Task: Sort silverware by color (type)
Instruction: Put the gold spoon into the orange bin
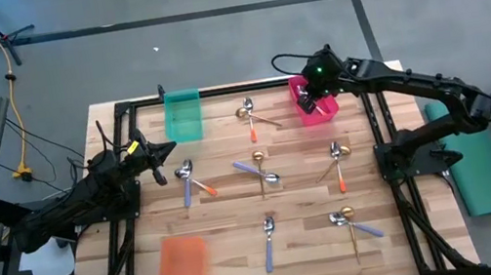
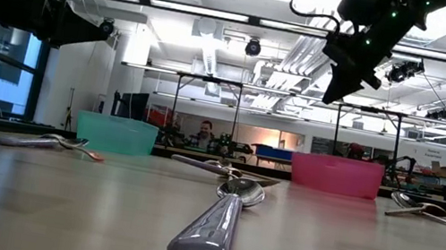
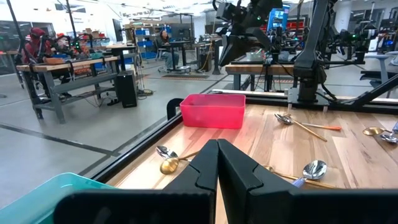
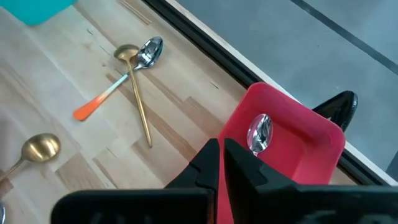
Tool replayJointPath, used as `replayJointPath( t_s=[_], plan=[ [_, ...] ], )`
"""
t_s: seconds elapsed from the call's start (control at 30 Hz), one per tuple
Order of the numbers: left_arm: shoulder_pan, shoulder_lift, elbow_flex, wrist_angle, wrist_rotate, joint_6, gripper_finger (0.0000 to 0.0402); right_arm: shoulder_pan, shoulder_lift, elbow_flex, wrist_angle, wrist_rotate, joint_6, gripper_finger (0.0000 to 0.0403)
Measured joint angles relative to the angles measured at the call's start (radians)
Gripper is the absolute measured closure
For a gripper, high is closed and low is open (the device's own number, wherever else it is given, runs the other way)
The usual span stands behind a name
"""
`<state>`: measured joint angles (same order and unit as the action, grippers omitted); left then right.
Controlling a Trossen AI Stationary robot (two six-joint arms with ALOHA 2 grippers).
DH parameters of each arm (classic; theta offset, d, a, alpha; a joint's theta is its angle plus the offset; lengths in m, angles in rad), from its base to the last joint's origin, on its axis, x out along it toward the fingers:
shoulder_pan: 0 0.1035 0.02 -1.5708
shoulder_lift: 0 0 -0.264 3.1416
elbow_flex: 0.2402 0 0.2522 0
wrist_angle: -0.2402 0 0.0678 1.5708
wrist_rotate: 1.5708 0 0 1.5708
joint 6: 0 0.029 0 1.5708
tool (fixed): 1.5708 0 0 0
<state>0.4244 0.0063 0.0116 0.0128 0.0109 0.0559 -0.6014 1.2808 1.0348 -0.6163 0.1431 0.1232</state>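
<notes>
Hovering: right gripper (image 1: 318,96), dark fingers pinched together with nothing between them, over the pink bin (image 1: 314,105)
Landmark: pink bin, a glossy plastic tub with straight walls and rounded corners, at the table's far edge
In the pink bin: one spoon (image 4: 259,132), its shiny silver bowl showing against the inner wall; handle colour hidden
Just beside the pink bin, toward the teal bin: gold spoon (image 1: 257,116) crossed with an orange-handled spoon (image 1: 250,122), slim stems touching
Nearer than the pink bin, under the right arm: another gold spoon (image 1: 332,163) over an orange-handled one (image 1: 338,164)
Farther toward the table's middle: lavender-handled spoon (image 1: 257,170) crossing a gold one (image 1: 261,176)
Well apart from the pink bin, near edge: lone lavender-handled spoon (image 1: 269,242); gold and lavender pair (image 1: 350,223) crossed beside it
Teal bin (image 1: 183,114): translucent, rectangular, same far edge as the pink bin
Orange bin (image 1: 183,270): flat-looking tub, diagonally opposite the pink bin
Left gripper (image 1: 166,150): closed tight, empty, waiting just on the near side of the teal bin, with a lavender and orange pair (image 1: 189,180) near it
Table (image 1: 240,227): pale wooden planks with visible grain
</notes>
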Motion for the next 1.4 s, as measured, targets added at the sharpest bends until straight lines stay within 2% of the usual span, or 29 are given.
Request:
replayJointPath(
  t_s=[0.17,0.3,0.43,0.67,0.9,1.2,1.4],
  plan=[
    [0.0,0.0,0.0,0.0,0.0,0.0,0.0401,0.029,0.0,0.0,0.0,-0.016,-0.036,0.0396],
    [0.0,0.0,0.0,0.0,0.0,0.0,0.0401,0.06,0.004,0.0,0.018,-0.106,-0.051,0.0396],
    [0.0,0.0,0.0,0.0,0.0,0.0,0.0401,0.158,0.038,0.0,0.067,-0.153,-0.054,0.0396],
    [0.0,0.0,0.0,0.0,0.0,0.0,0.0401,0.319,0.135,0.0,0.142,-0.122,-0.061,0.0396],
    [0.0,0.0,0.0,0.0,0.0,0.0,0.0401,0.411,0.192,0.0,0.196,-0.094,-0.017,0.0396],
    [0.0,0.0,0.0,0.0,0.0,0.0,0.0401,0.452,0.198,0.0,0.208,-0.022,0.004,0.0396],
    [0.0,0.0,0.0,0.0,0.0,0.0,0.0401,0.452,0.256,-0.002,0.33,-0.034,-0.035,0.0402]
  ],
)
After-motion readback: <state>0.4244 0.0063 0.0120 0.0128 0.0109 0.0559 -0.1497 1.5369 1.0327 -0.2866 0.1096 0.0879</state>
